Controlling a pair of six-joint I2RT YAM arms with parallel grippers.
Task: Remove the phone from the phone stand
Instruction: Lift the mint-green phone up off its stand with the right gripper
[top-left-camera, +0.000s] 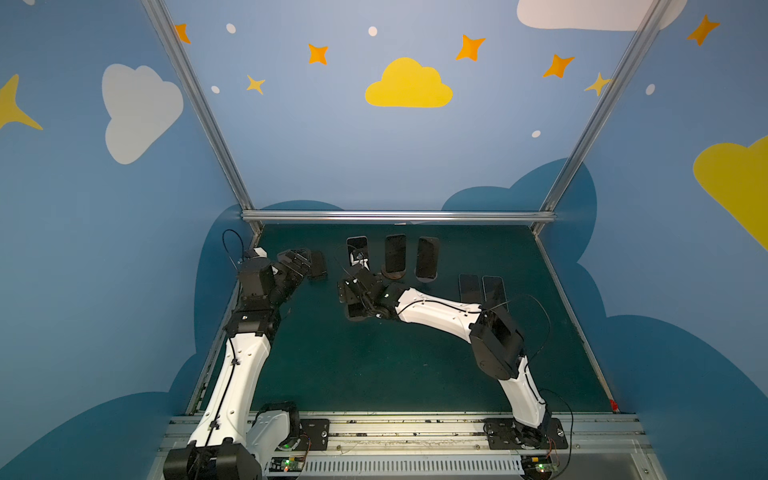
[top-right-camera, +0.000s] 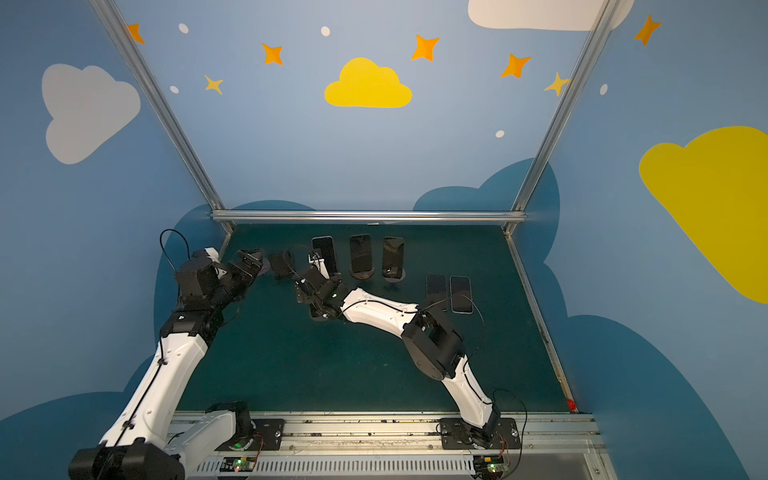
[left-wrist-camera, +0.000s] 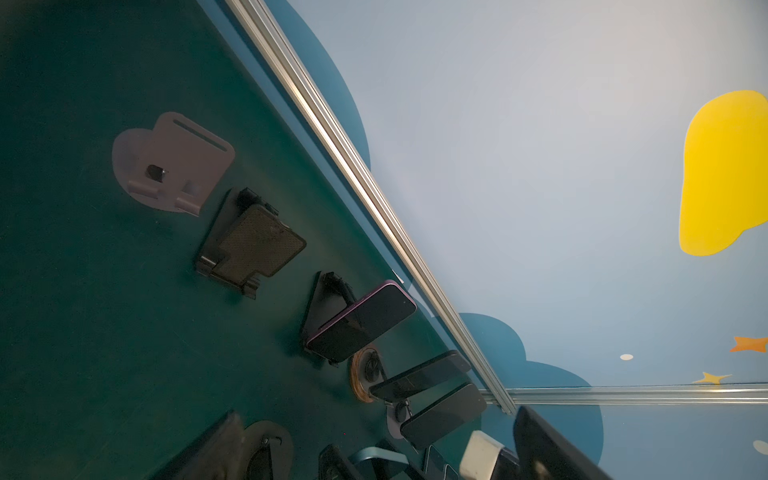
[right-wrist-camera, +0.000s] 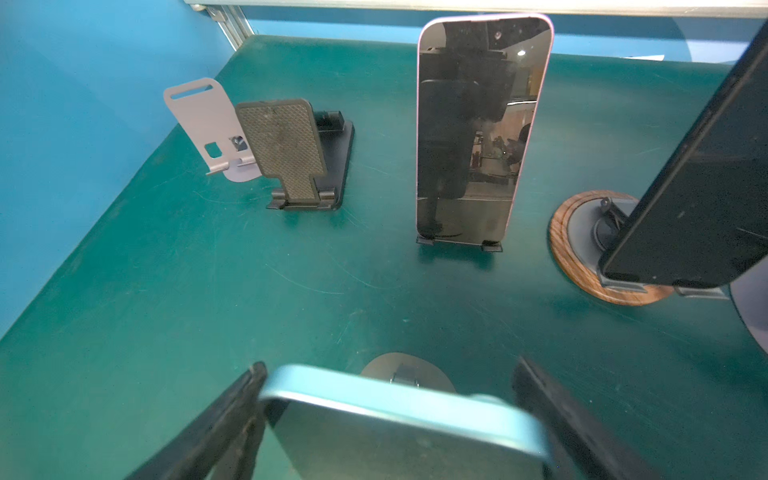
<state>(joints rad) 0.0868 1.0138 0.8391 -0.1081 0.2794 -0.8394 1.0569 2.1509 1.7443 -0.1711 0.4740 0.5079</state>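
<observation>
A light-blue phone (right-wrist-camera: 395, 428) sits on its round grey stand (right-wrist-camera: 382, 365) on the green worktop (right-wrist-camera: 208, 291), straddled by the right claw (right-wrist-camera: 388, 365), grip unclear, while the left claw (top-left-camera: 305, 262) at ten o'clock hangs released.

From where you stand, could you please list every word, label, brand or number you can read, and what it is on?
No text is readable in any view.
Pink-edged phone: dark screen, reflections only.
Light blue phone: no marking visible.
Black stand and grey stand: unmarked.
Circuit boards by the arm bases: too small to read.
</observation>
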